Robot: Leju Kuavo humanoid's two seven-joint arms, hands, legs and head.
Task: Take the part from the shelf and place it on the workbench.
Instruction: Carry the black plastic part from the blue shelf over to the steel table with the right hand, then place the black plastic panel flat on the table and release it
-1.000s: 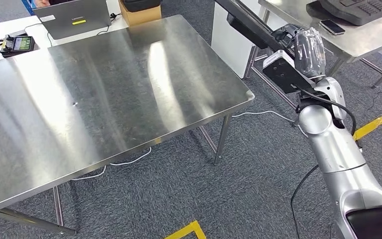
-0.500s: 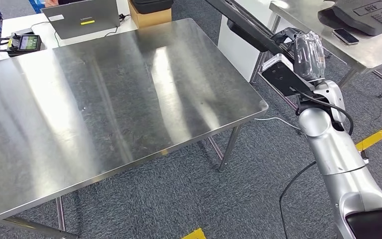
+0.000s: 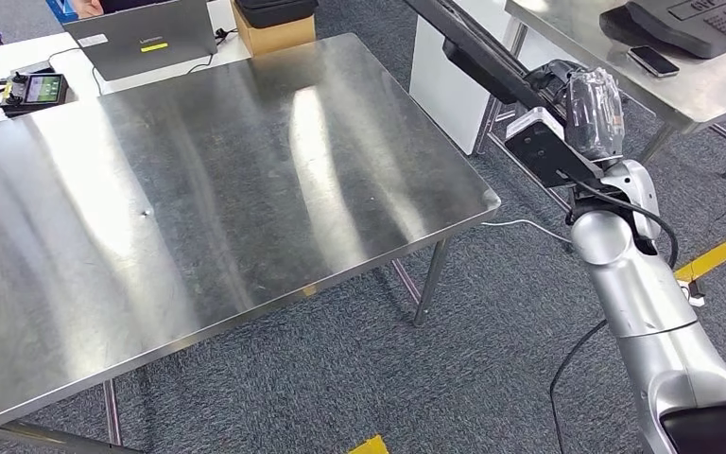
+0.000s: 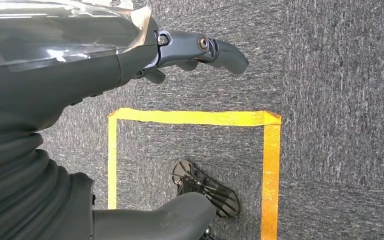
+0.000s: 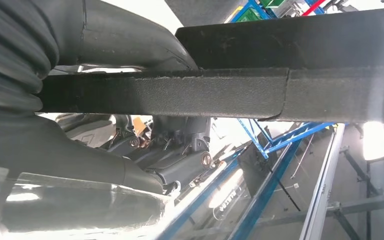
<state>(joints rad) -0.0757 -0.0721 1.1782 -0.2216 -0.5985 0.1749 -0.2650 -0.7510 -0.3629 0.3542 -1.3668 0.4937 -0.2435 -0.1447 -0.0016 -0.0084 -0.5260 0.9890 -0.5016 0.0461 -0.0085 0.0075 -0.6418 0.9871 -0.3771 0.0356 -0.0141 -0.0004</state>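
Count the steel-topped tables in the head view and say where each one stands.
2. A large steel table ahead and left of the right hand; a second steel table at upper right, bearing a phone. Others may lie beyond the frame.

The whole picture has shifted, so the camera has moved, not the things. The tabletop (image 3: 246,180) sits a bit lower and more to the left than half a second ago, but lower and more to the right than a second ago. The right hand (image 3: 581,104) with the long black part (image 3: 492,57) in it has come a little lower in the head view, next to the tabletop's corner.
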